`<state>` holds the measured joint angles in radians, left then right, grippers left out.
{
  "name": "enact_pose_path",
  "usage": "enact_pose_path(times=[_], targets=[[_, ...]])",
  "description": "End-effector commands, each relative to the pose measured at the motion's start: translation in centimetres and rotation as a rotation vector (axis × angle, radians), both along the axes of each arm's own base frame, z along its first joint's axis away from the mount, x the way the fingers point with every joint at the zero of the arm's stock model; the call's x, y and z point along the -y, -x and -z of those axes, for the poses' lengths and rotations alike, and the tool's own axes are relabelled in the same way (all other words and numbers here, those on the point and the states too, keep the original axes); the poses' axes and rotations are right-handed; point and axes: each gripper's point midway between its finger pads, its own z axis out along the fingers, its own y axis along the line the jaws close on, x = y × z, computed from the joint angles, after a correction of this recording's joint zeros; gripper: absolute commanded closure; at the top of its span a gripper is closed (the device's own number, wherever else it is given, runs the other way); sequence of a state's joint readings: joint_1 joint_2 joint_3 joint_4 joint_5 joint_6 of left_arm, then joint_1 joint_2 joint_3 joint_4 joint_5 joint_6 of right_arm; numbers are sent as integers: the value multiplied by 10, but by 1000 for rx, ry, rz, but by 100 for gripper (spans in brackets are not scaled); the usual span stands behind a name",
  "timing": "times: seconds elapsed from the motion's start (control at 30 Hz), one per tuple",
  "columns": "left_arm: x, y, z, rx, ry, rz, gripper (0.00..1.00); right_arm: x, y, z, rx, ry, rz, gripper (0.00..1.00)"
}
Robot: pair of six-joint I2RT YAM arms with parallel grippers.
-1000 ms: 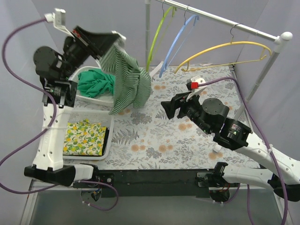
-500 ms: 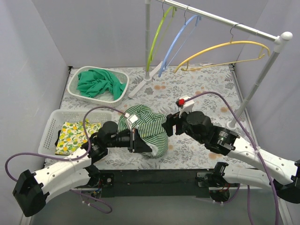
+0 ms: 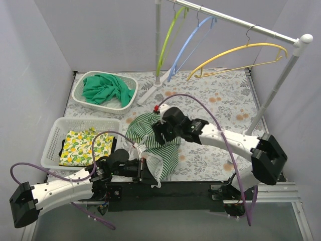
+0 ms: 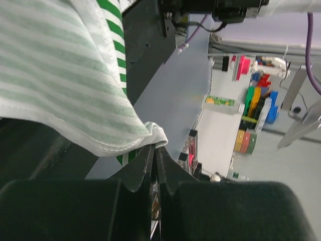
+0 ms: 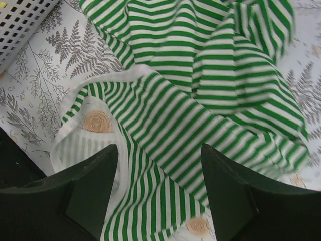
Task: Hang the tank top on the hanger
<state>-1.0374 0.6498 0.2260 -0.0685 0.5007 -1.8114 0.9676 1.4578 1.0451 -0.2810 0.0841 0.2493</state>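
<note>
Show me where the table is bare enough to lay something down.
Bare: the back-right table between the rack pole and the right arm. Crowded: white baskets at left; tank top with the left gripper and right gripper in the middle.

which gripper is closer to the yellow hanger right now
Right. The right gripper hangs open over the tank top mid-table, well short of the hanger on the rail. The left gripper pinches the tank top's hem farther off, at the near edge.

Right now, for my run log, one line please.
left end effector: shut on tank top | right end effector: open above it | hanger: bare
</note>
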Motion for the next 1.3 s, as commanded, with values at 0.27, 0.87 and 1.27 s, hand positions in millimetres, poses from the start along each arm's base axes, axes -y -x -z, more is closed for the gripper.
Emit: enact_pose_path(times=[0.27, 0.87, 1.27], targets=[[-26, -27, 19, -23, -131, -268, 100, -47, -21, 48, 3, 86, -91, 34], [-40, -55, 20, 53, -305, -396, 100, -30, 13, 21, 171, 175, -186, 36], [-40, -61, 14, 84, -305, -415, 100, -23, -19, 63, 252, 449, -70, 45]])
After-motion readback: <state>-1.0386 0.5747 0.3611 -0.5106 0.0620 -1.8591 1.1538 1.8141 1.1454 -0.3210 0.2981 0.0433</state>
